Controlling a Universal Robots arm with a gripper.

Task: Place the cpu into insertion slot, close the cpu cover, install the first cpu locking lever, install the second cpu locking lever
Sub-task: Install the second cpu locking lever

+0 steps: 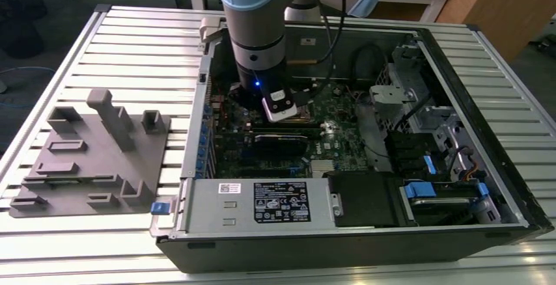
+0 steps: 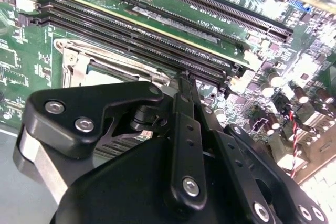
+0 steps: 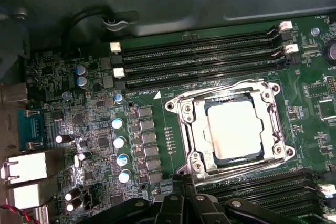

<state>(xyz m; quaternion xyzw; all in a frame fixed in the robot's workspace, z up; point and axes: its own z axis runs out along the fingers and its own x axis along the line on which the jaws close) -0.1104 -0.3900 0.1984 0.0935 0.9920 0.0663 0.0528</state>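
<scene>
From my remote seat, going left to right in the exterior view, I see a grey fixture block (image 1: 91, 158) on the slatted desk (image 1: 139, 44), then the open computer case (image 1: 347, 168) with the arm reaching down into it. The end effector (image 1: 280, 110) hangs just above the green motherboard (image 1: 260, 151). In the first wrist view, the cpu (image 3: 234, 128) sits in the insertion slot (image 3: 195, 163), its pale top showing through the window of the cpu cover (image 3: 231, 94), which lies flat over it. The end effector's (image 3: 182, 178) fingers look pressed together, pinching nothing.
</scene>
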